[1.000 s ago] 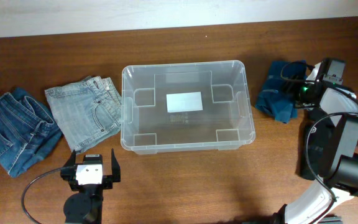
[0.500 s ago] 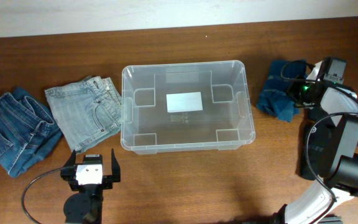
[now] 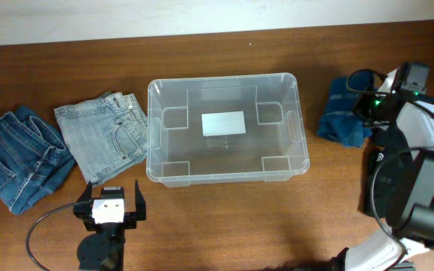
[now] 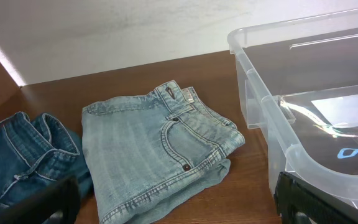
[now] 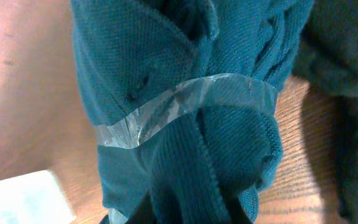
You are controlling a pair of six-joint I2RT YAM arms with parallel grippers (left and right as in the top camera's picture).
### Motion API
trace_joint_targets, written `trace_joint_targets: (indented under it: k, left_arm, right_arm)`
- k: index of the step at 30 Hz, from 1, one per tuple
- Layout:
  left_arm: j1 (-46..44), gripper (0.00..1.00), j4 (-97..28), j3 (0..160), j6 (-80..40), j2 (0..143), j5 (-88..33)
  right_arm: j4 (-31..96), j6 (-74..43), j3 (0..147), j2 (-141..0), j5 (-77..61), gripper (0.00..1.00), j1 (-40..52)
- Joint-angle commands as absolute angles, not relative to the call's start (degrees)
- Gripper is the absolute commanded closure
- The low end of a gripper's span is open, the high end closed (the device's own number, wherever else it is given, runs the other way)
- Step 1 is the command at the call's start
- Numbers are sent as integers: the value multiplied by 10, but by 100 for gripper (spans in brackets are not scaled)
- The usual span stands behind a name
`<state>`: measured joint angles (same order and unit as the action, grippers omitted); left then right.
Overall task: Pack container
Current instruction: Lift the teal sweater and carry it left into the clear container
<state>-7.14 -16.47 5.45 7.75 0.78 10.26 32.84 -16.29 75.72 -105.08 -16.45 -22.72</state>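
Observation:
The clear container (image 3: 302, 143) stands empty in the middle of the table, a white label on its bottom; its near wall also shows in the left wrist view (image 4: 258, 93). To its right lies a teal knit garment (image 3: 340, 117), bound by a clear band (image 5: 185, 99). My right gripper (image 3: 367, 108) is shut on a fold of that garment (image 5: 166, 74); the cloth fills the gap between its fingers (image 5: 191, 214). My left gripper (image 3: 114, 188) hangs open near the front edge, nothing between its fingers (image 4: 173, 208).
Folded light-blue jeans (image 3: 100, 135) (image 4: 154, 143) lie just left of the container. Darker jeans (image 3: 17, 154) (image 4: 17, 155) lie further left. The right arm's forearm reaches over the table's right side.
My right gripper has shut on the teal garment and drawn it a little to the right. The left arm, jeans and container have not moved.

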Motion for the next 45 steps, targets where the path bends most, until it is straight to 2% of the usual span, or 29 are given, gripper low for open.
trace_joint_targets:
  k: [1,10,16,20,32,38,45]
  left_arm:
    - [-69,0,-162,51,85,4,97]
    - [-69,0,-163,51,85,4,97]
    - [-69,0,-163,51,85,4,97]
    - [-69,0,-163,51,85,4,97]
    - [-69,0,-163,51,85,4,97]
    - [-69,0,-163,51,85,4,97]
    - [-69,0,-163,51,85,4,97]
  right_arm:
    - [334,-151,797,-976,-223,93,-228]
    - [399,-151,798,-860,-292,93,-192]
    - [429,-156,798,-779,-300,93,-84]
    - [429,-210,798,-756,-273,93,19]
    - [375,-392,798,-825,-116,93,272]
    - [322,-472,798,-886,-67,93,349]
    - [269,-537,798,-959,-35,94,391]
